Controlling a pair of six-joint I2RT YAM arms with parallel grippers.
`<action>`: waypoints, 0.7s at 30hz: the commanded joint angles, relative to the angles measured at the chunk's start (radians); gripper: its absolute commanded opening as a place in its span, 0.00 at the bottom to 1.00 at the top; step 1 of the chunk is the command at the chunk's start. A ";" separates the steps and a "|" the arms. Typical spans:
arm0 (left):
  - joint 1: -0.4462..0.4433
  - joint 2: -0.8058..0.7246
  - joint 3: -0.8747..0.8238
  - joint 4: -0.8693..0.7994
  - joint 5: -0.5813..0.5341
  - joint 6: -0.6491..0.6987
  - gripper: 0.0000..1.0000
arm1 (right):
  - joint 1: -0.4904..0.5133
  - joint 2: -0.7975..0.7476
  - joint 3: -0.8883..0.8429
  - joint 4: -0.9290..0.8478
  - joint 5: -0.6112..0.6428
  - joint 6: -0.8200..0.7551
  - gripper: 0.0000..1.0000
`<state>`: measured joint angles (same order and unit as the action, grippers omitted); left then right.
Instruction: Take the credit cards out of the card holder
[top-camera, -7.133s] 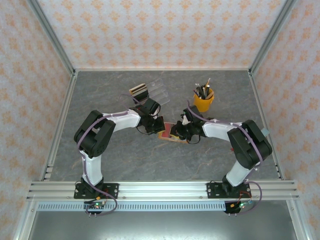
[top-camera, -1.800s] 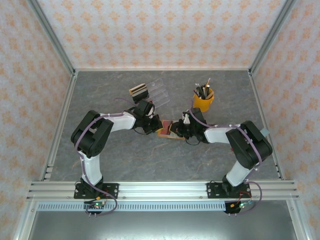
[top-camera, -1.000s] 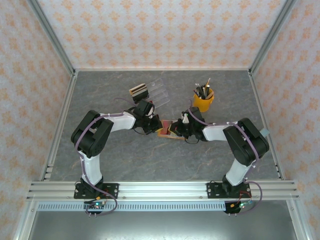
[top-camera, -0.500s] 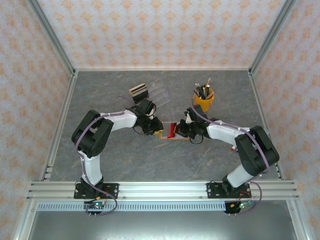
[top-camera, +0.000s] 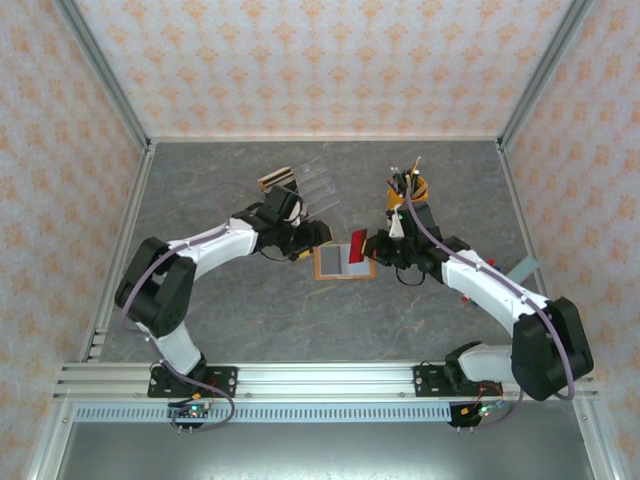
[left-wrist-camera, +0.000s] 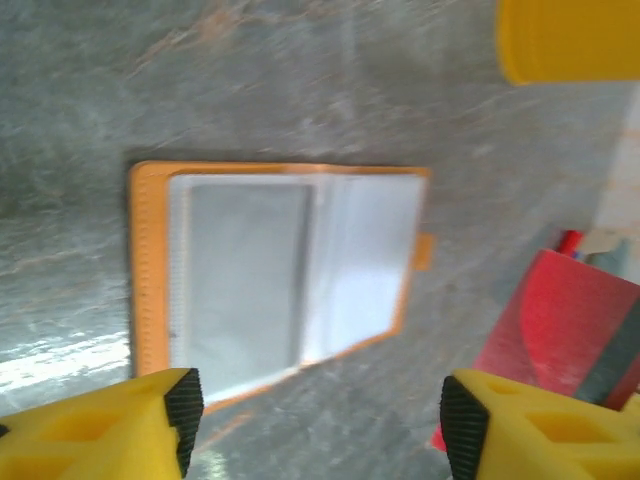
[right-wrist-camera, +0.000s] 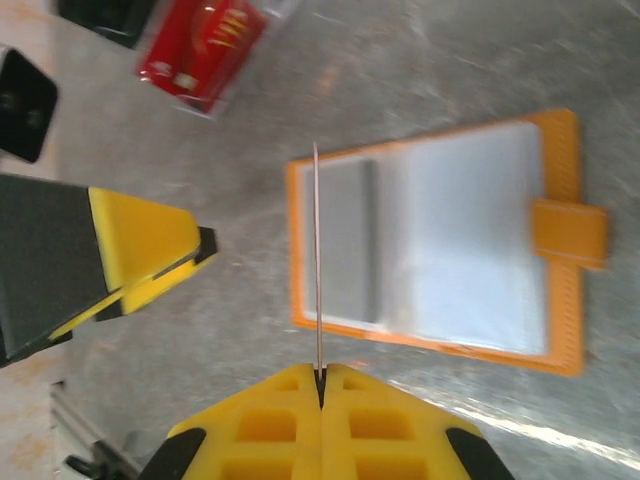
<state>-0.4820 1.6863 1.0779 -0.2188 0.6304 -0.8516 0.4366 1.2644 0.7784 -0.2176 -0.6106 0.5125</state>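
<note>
Now: one card clear of the holder, holder lying open

- Flat orange-rimmed, grey-lined card holder (top-camera: 335, 263) lies open, face up, mid-desk between the two arms. Wrist views show it too (left-wrist-camera: 148, 280) (right-wrist-camera: 562, 310).
- Handling, my read: light and floppy, so it will likely skate on the smooth grey stone-pattern desk (top-camera: 250, 320). Best purchase looks like the orange rim or the small orange closing tab (right-wrist-camera: 568, 235); the flat middle gives nothing to pinch.
- Thin stiff red plastic card (top-camera: 357, 245) is probably slippery. Pinch it by an edge.
- Right claw (right-wrist-camera: 320, 385) is clenched on that red card, which sits edge-on in its own camera (right-wrist-camera: 317, 270), above the holder's right side.
- Left claw (left-wrist-camera: 315, 420) is spread wide with nothing between the fingers, hovering just beside the holder's left edge (top-camera: 305, 240).
- Count: one holder, one red card lifted. A darker grey pocket (right-wrist-camera: 345, 240) may hold another card; can't tell.
- Further out: one yellow cup of pens (top-camera: 408, 203) and one clear plastic tray (top-camera: 318, 185).
</note>
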 joint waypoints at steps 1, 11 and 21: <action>0.023 -0.054 -0.054 0.178 0.089 -0.072 0.75 | 0.000 -0.037 -0.008 0.196 -0.091 0.050 0.01; 0.043 -0.077 -0.137 0.622 0.275 -0.280 0.82 | -0.002 -0.010 -0.016 0.456 -0.202 0.219 0.02; 0.049 -0.053 -0.173 0.867 0.302 -0.412 0.41 | -0.032 0.052 -0.041 0.555 -0.241 0.323 0.02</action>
<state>-0.4423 1.6257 0.9188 0.5163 0.8963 -1.2163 0.4164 1.3056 0.7555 0.2539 -0.8154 0.7929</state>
